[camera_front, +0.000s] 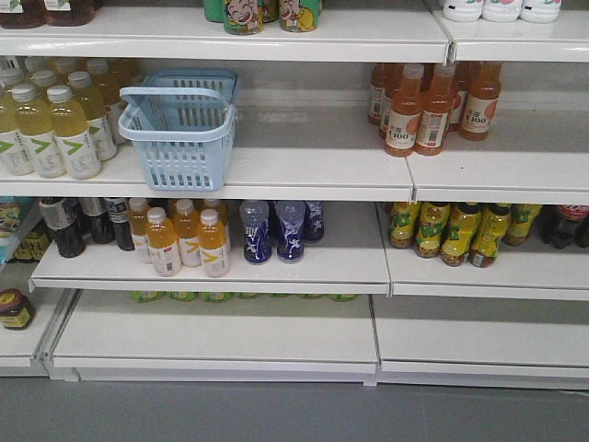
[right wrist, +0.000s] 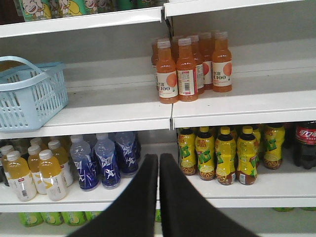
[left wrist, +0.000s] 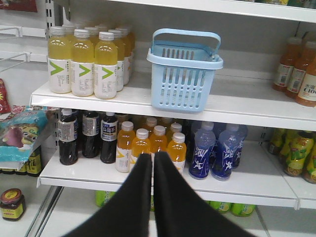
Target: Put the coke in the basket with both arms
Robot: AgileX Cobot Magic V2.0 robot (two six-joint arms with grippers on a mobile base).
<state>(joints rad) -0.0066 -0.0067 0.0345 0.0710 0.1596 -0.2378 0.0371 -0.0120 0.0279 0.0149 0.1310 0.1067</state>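
Pressed together and empty, the left gripper (left wrist: 152, 160) and right gripper (right wrist: 158, 160) hang short of the shelves. The coke (right wrist: 305, 140) stands one shelf below the basket (right wrist: 29, 103), far to its right. Judging by this, the reach is only starting; next the right gripper must spread around the coke.

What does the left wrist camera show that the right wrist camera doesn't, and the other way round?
Only the left wrist view: pale yellow bottles left of the basket, dark bottles on the shelf below, and a jar at bottom left.
Only the right wrist view: the coke at the lower shelf's far right, and cartoon-printed drinks on top.
Both: the basket, the blue bottles, and a shut gripper at the bottom edge, the left gripper in one, the right gripper in the other.
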